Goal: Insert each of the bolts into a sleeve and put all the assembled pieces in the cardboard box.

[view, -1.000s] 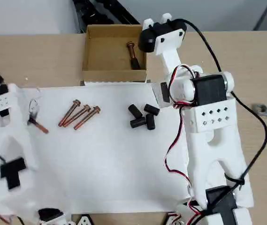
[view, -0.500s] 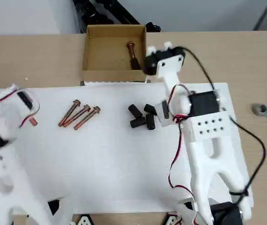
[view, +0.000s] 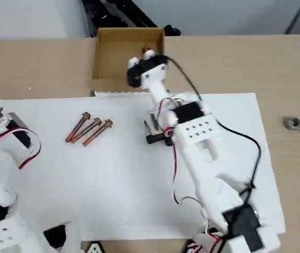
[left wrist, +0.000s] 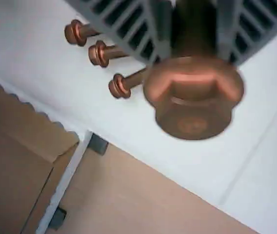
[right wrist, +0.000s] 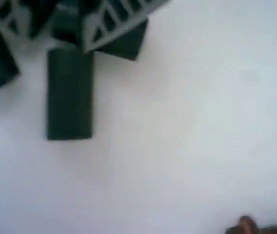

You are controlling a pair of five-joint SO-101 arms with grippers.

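While the left gripper [left wrist: 192, 29] clamps a bolt [left wrist: 193, 97] by the shank for mating, the right gripper [right wrist: 67, 22] hangs over the sleeves [right wrist: 69, 92], seemingly to pick one; its grip: cannot tell.

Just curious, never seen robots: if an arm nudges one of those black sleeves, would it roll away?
Probably: the sleeve is a short round cylinder lying on its side on the white sheet, so a sideways nudge likely rolls it. It looks rigid and small, so probably light.
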